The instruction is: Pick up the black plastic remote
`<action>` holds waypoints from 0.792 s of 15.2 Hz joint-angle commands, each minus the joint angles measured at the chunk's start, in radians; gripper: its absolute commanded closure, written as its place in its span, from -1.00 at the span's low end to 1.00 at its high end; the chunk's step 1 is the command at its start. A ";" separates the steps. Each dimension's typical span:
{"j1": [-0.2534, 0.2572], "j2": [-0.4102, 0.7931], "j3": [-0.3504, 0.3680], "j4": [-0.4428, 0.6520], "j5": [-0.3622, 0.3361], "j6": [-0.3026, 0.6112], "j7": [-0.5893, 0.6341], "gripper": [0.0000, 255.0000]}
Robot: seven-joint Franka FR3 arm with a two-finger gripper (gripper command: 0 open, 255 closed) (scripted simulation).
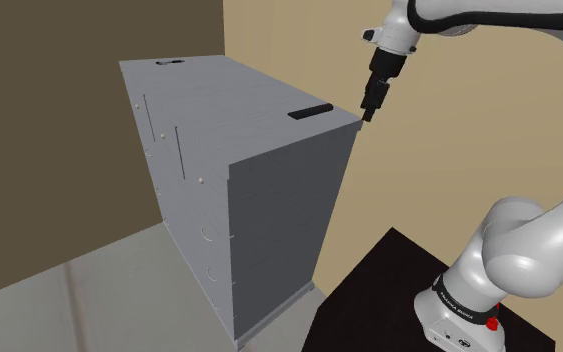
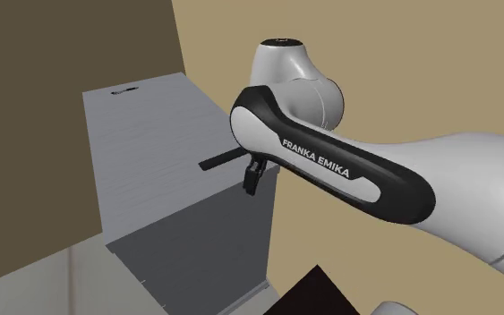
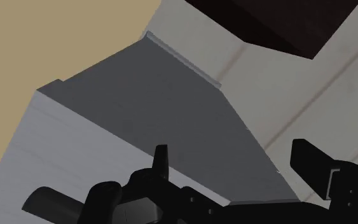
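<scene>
The black remote (image 1: 309,111) is a slim dark bar lying flat on top of a tall grey cabinet (image 1: 219,100), close to the top's right edge in the shoulder view. My gripper (image 1: 367,114) hangs pointing down just past that edge, off the cabinet's near right corner and level with its top. In the second exterior view the remote (image 2: 221,159) lies just left of the gripper (image 2: 251,184), partly behind the arm. The wrist view has the gripper (image 3: 234,167) open, its fingers (image 3: 161,162) wide apart with nothing between them, looking down the cabinet's side face (image 3: 158,108).
A small dark object (image 1: 169,63) lies at the far back of the cabinet top. A tan wall (image 1: 449,180) runs right behind the gripper. The dark stand (image 1: 379,290) is below, with pale floor (image 1: 69,300) around the cabinet.
</scene>
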 commanded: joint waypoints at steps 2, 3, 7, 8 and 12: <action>0.034 0.117 -0.051 0.088 -0.010 0.026 -0.185 -1.00; 0.045 0.157 -0.065 0.121 -0.010 0.032 -0.243 -1.00; 0.079 0.321 -0.110 0.268 0.008 0.045 -0.473 -1.00; 0.085 0.363 -0.117 0.307 0.016 0.045 -0.529 -1.00; 0.096 0.529 -0.128 0.477 0.051 0.037 -0.744 -1.00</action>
